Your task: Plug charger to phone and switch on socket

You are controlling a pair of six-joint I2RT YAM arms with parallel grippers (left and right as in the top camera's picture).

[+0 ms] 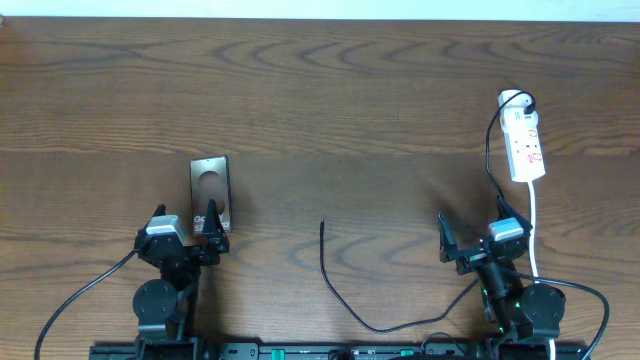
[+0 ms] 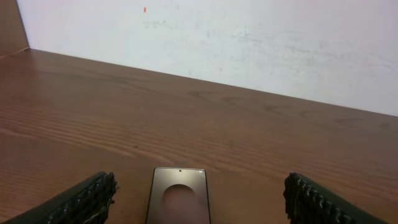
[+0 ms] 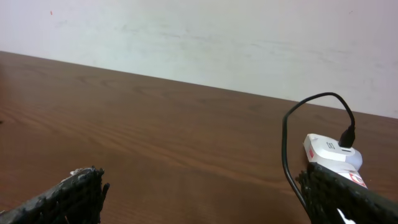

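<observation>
- The left end effector [image 1: 185,222] hovers spread and empty at the near end of the phone [image 1: 210,185].
- The phone lies flat on the counter [image 1: 350,100], screen up, with nothing plugged into it.
- The charger [image 1: 322,250] has its free tip on the bare counter, well apart from the phone. That half of the task is not yet done.
- The right end effector [image 1: 476,232] is also spread wide and holds nothing. The cable passes beside it.
- The socket [image 1: 526,148] lies at the far right, and the adapter [image 1: 514,100] appears seated at its far end.
- Whether the switch is on cannot be told, so it likely remains to be pressed, after the tip goes into the phone.
</observation>
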